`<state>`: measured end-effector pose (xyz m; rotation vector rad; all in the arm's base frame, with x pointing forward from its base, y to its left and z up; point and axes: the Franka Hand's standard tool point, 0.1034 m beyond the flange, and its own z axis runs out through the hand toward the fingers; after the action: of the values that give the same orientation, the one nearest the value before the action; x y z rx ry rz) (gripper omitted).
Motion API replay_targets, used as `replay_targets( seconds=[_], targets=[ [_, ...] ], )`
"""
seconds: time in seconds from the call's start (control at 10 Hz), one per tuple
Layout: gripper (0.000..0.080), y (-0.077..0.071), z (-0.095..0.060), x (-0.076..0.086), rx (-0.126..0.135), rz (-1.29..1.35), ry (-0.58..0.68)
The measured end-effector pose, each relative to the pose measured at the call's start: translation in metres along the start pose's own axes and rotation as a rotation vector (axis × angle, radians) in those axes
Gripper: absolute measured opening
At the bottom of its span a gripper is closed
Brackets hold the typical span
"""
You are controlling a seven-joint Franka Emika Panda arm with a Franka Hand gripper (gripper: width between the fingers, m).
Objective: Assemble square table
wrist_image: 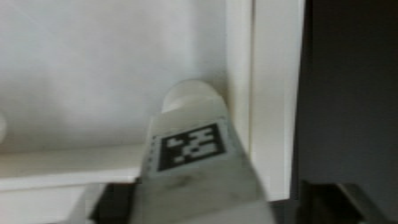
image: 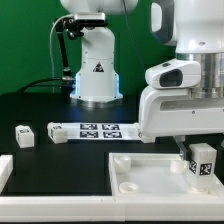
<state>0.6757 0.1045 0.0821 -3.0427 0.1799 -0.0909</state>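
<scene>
Exterior view's lower right: the gripper [image: 198,148] was closing around a tagged leg block [image: 203,163] upright at the square slab [image: 160,172] corner, apparently lined up for seating there; a second leg block [image: 24,135] lay middle left.

We see a white square slab [image: 160,176], a white leg block [image: 203,162] with a black-and-white patterned tag, a black worktop [image: 65,162], and a white marker board [image: 95,130] printed with black-white tags.

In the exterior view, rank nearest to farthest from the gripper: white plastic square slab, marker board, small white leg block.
1. Slab, beneath the gripper and the upright leg.
2. Marker board, mid-table.
3. Leg block, exterior view's far left.
</scene>
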Motion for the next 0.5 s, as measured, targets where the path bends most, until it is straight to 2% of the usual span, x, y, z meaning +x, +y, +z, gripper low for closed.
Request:
replay_targets(
  seconds=[0.1,0.3,0.4,0.5],
  targets=[
    [0.0292,0.0017,0.0003,0.0003,-0.001,0.075,0.0],
    [0.0292,0.0018,0.0009,0.0,-0.003,0.256,0.001],
    [0.0292,0.002,0.0019,-0.0004,-0.008,0.429,0.009],
    [0.0292,0.0023,0.0023,-0.0002,0.001,0.612,0.011]
  ],
)
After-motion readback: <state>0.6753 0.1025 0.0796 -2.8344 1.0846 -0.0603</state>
